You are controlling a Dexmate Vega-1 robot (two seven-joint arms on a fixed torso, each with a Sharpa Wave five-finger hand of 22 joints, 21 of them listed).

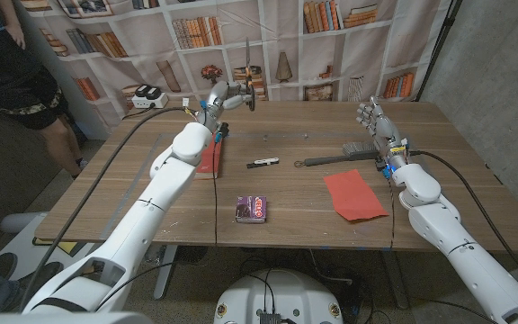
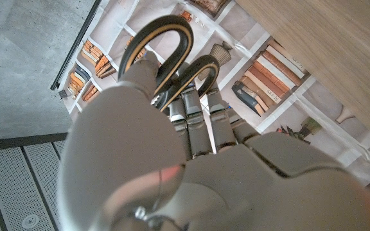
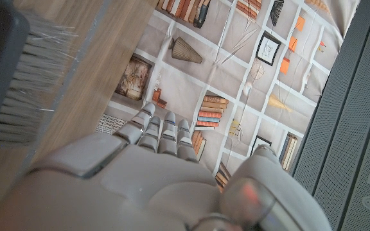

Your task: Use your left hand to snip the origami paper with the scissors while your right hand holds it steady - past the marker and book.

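The scissors (image 1: 249,91) are gripped in the left robot hand (image 1: 226,96), lifted above the far left part of the surface (image 1: 151,189), blades pointing up. In the left wrist view the fingers (image 2: 198,122) are seen threaded through the black handle loops. The right robot hand (image 1: 374,117) is raised at the far right, fingers apart and upright, nothing held.

The red origami paper (image 1: 355,194) is lying flat on the surface, near the right arm and well apart from the scissors. It is not yet pinned. So the step in hand is judged to be the carry: scissors secured, cut not begun.

Next, the right robot hand would need to be lowered onto the paper, and the scissors brought across past the red book (image 1: 210,160) and the marker (image 1: 262,163).

A brush (image 1: 344,157) and a small purple packet (image 1: 252,209) are also lying there. No containers are seen.
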